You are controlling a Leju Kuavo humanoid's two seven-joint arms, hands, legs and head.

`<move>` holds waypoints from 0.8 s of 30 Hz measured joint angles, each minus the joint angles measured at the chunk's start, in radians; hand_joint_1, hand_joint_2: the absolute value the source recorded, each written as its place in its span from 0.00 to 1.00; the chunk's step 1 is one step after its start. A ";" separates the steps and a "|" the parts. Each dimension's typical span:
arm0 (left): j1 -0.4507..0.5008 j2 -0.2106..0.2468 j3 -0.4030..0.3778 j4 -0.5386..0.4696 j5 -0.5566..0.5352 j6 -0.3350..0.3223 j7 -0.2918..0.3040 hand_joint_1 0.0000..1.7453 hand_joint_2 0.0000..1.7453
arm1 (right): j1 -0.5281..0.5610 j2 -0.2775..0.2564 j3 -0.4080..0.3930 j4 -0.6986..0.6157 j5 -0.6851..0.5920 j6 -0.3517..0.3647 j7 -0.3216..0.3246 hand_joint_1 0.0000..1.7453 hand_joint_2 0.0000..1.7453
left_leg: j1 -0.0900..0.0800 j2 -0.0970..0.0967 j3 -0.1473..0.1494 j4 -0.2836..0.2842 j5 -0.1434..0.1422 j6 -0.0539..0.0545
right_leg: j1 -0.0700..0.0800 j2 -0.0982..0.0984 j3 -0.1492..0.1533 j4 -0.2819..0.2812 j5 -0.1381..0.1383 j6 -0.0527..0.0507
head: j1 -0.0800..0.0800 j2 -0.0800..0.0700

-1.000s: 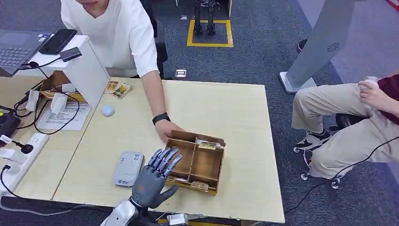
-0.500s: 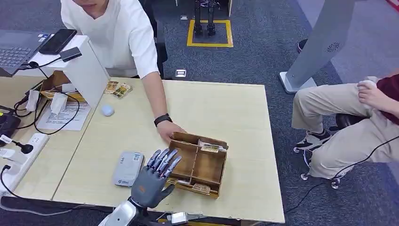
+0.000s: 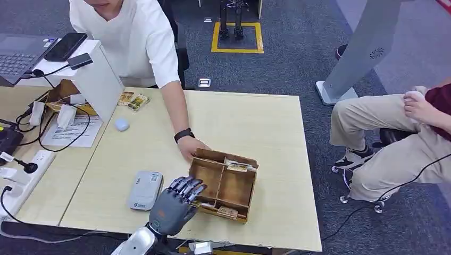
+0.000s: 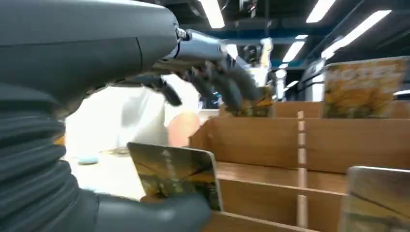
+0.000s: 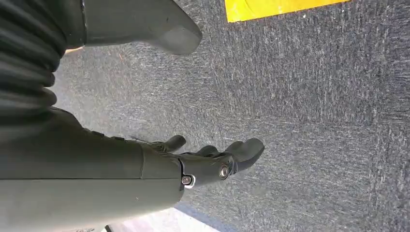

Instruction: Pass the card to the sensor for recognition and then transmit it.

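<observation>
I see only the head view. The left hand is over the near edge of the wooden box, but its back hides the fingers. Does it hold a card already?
Observer: Not yet. In the left wrist view the card stands between the thumb and fingers of the left hand, and the fingers are above it, apart.
Operator: And the right hand?
Observer: The right hand hangs over grey carpet, holding nothing.

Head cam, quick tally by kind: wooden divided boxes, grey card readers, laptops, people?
Wooden divided box: 1
Grey card reader: 1
Laptop: 1
People: 2
Total: 5
</observation>
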 joint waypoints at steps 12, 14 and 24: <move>-0.002 -0.001 0.000 0.007 0.004 -0.002 0.002 0.29 1.00 | 0.000 0.000 0.002 0.000 -0.002 0.000 0.000 0.00 1.00 | 0.000 0.000 0.000 0.000 0.000 0.000 | 0.000 0.000 0.000 0.000 0.000 0.000 | 0.000 0.000; -0.003 -0.002 0.000 0.008 0.011 -0.003 0.002 0.24 1.00 | 0.000 0.000 0.002 0.000 -0.003 0.000 0.000 0.00 1.00 | 0.000 0.000 0.000 0.000 0.000 0.000 | 0.000 0.000 0.000 0.000 0.000 0.000 | 0.000 0.000; -0.003 -0.002 -0.001 0.009 0.018 -0.006 0.002 0.33 1.00 | -0.001 0.000 0.010 0.000 -0.009 0.000 0.000 0.00 1.00 | 0.000 0.000 0.001 0.000 0.000 0.000 | 0.000 0.000 0.001 0.000 0.000 0.000 | 0.000 0.000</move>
